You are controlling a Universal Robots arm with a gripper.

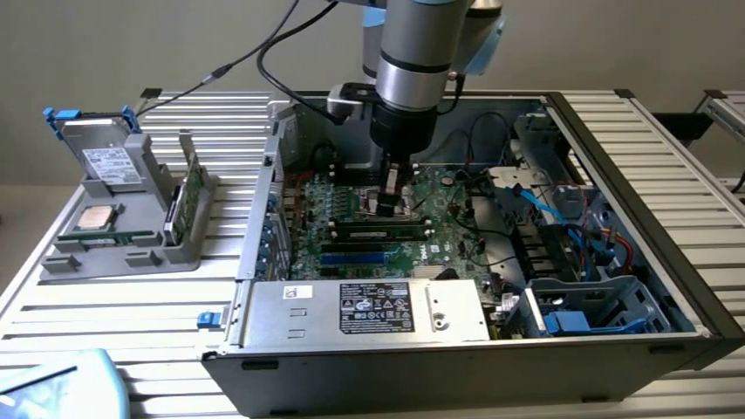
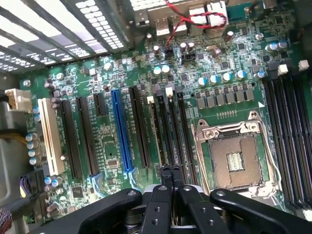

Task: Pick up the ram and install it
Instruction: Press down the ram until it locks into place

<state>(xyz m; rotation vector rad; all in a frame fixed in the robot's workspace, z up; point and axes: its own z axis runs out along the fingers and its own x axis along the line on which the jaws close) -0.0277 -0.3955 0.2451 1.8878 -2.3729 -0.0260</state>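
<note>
Currently the pincer (image 2: 170, 170) is fully closed, gripping nothing, its tips just above the seated ram (image 1: 375, 232).

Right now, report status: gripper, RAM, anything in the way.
Gripper shut, low over the motherboard slots. RAM stick lying in its slot on the board, beside the gripper. Nothing seen in the way.

Open computer case (image 1: 652, 183), green motherboard (image 2: 112, 141), empty processor socket (image 2: 234, 161), grey parts tray (image 1: 117, 249), slatted table (image 1: 105, 305)
</note>
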